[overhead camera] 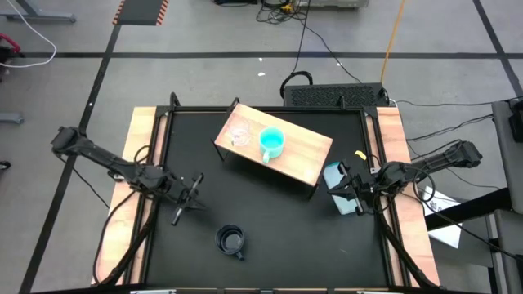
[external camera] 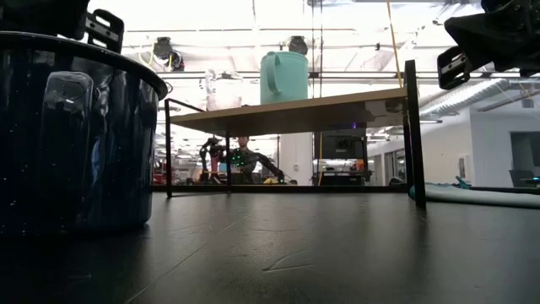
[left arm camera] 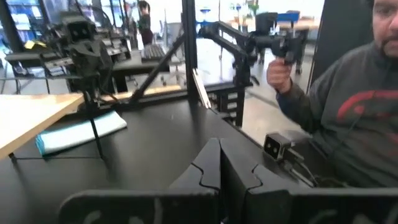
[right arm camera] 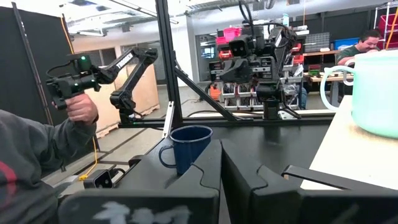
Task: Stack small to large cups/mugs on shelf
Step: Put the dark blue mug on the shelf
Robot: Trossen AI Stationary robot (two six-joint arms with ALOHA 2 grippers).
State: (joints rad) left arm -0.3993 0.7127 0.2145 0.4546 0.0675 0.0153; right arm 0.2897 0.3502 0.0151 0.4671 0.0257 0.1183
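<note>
The wooden shelf (overhead camera: 306, 159) stands at the table's middle, toward the far side. On its top stand the clear cup (overhead camera: 239, 135) and the turquoise mug (overhead camera: 271, 143), upright and side by side; both also show in the low view, the clear cup (external camera: 221, 91) and the turquoise mug (external camera: 283, 76). The black mug (overhead camera: 231, 240) stands upright on the tabletop near the front edge and fills the low view's left (external camera: 76, 135). My left gripper (overhead camera: 186, 198) is shut and empty, left of the shelf and on the far side of the black mug. My right gripper (overhead camera: 347, 194) is shut and empty, right of the shelf.
A flat light-blue item (overhead camera: 337, 178) lies on the table beside my right gripper, by the shelf's right end. Wooden strips (overhead camera: 145, 147) run along both table sides. A person (left arm camera: 354, 106) holding a handle stands near the table. Bare black tabletop (overhead camera: 310, 237) lies in front of the shelf.
</note>
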